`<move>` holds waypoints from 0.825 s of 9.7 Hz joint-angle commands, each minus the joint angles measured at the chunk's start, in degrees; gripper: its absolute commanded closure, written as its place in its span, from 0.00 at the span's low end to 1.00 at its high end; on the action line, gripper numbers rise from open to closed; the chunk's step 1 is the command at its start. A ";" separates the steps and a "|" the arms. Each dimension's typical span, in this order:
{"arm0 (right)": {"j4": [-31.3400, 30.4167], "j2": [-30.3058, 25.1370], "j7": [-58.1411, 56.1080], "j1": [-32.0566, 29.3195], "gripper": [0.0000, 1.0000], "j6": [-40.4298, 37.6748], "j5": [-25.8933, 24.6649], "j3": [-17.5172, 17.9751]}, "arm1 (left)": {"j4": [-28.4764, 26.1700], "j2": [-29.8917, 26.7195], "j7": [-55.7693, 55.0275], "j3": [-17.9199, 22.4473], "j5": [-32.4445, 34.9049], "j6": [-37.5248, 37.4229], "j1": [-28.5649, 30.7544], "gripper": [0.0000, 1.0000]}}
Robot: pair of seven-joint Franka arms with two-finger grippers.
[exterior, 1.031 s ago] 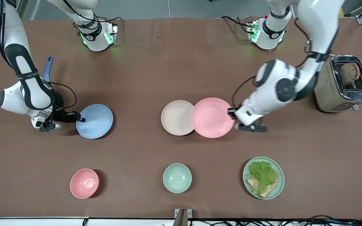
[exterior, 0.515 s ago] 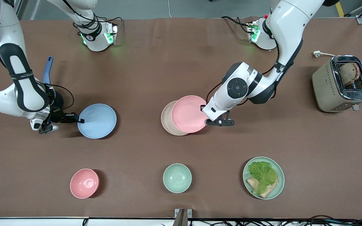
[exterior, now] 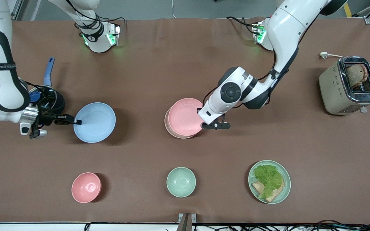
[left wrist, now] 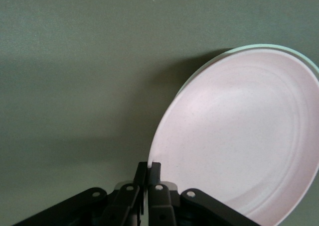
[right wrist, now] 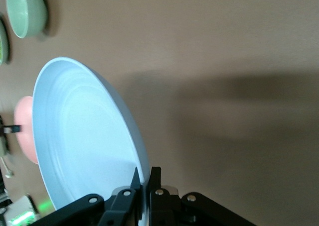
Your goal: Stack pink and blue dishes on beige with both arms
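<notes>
At the centre of the front view our left gripper [exterior: 202, 117] pinches the rim of the pink plate [exterior: 185, 116], which hangs almost exactly over the beige plate [exterior: 166, 123] (only a thin crescent of it shows). At mid-left our right gripper [exterior: 75, 121] clamps the rim of the blue plate [exterior: 94, 122], raised and well apart from that stack. Between them we see bare table; the pink bowl [exterior: 86, 187] and the mint-green bowl [exterior: 181, 182] sit lower in the frame, outside this path.

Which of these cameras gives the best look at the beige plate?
The front view: the beige plate peeks out as a crescent beneath the pink plate. The left wrist view shows only a thin rim edge past the pink plate; the right wrist view doesn't clearly show it.
</notes>
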 commanded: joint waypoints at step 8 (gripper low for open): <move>-2.08 -6.91 27.44 24.43 0.99 9.05 0.51 0.37 | 3.92 1.99 -5.83 0.66 3.85 -0.33 -1.35 0.00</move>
